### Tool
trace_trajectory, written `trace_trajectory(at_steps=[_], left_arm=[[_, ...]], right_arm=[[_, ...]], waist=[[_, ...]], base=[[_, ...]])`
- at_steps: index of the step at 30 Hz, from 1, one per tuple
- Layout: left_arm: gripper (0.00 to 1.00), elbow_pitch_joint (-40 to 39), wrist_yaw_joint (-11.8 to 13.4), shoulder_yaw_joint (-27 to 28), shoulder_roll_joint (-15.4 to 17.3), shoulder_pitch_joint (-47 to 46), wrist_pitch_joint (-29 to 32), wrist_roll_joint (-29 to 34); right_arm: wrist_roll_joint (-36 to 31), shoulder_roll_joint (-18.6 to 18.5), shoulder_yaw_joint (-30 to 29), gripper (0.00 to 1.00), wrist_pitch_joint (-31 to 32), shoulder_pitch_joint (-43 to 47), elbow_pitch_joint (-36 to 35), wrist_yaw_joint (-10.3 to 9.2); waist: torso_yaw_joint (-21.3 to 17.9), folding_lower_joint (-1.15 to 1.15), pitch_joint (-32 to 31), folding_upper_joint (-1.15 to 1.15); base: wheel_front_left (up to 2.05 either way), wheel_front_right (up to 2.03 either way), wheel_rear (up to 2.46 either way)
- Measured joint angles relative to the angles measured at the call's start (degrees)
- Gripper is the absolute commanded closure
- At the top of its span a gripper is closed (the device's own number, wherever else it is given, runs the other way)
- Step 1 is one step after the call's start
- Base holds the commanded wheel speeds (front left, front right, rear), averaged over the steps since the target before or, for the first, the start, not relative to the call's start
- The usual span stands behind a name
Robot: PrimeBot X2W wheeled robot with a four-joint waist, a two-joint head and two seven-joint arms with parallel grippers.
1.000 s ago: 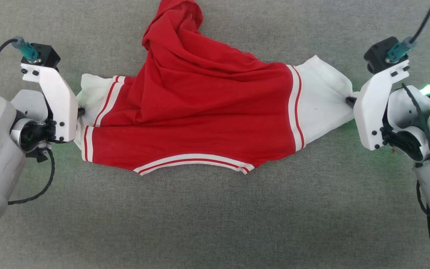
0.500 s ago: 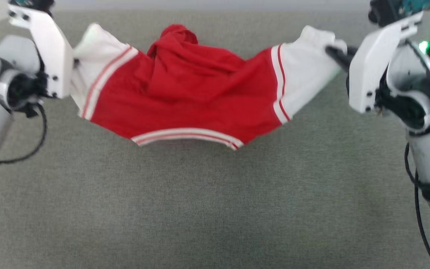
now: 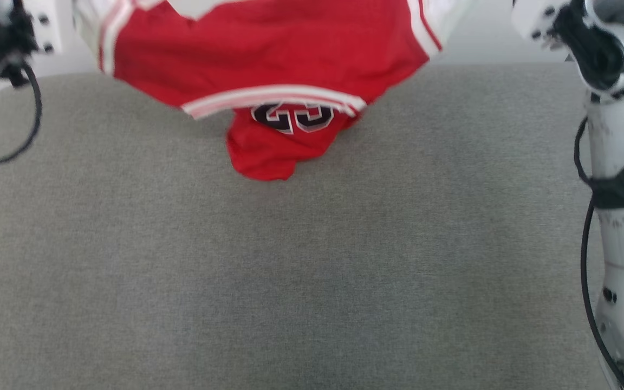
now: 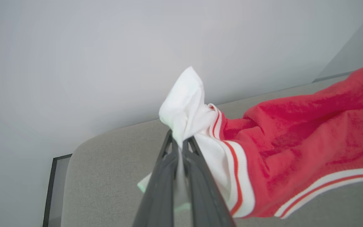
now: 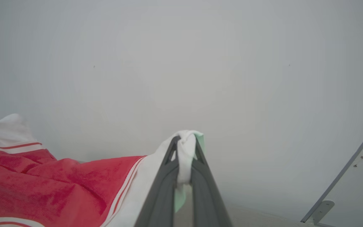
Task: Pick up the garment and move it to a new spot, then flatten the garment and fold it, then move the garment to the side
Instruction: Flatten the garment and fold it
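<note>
Shirt (image 3: 268,59) held up in the air, stretched between both pincers over the far end of the grey desk (image 3: 312,260). Left pincer (image 4: 180,143) clamped on one white sleeve, right pincer (image 5: 186,148) clamped on the other. Red body sags in the middle, dark number print showing.

The red garment (image 3: 268,49) is hanging spread wide by its two white sleeves. A red-and-white striped band is curving along its near edge, and a bunched red fold with dark numerals is drooping over the gray cushioned surface (image 3: 290,271).
</note>
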Motion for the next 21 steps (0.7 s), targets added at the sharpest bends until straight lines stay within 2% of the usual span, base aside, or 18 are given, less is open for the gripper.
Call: trace_trajectory(at_steps=[7,16,21], left_arm=[[1.0,2.8,0.4,1.2,-1.3,-4.4,-4.2,1.5],[1.0,6.9,-0.2,2.1,-2.5,-8.1,-10.1,2.9],[1.0,9.4,-0.3,3.1,-3.9,-11.0,-14.4,3.2]], right_arm=[[-3.8,3.1,-2.4,1.0,-4.3,-7.2,7.2,-0.01],[-5.8,3.7,-1.4,1.0,-8.8,-13.5,14.2,-0.01],[-7.9,3.2,-0.6,1.0,-14.9,-17.2,18.1,0.0]], waist=[[-1.2,0.0,-1.8,0.0],[-2.1,0.0,-1.0,0.0],[-2.4,0.0,1.9,0.0]], base=[[0.0,0.0,0.0],[0.0,0.0,0.0],[0.0,0.0,0.0]])
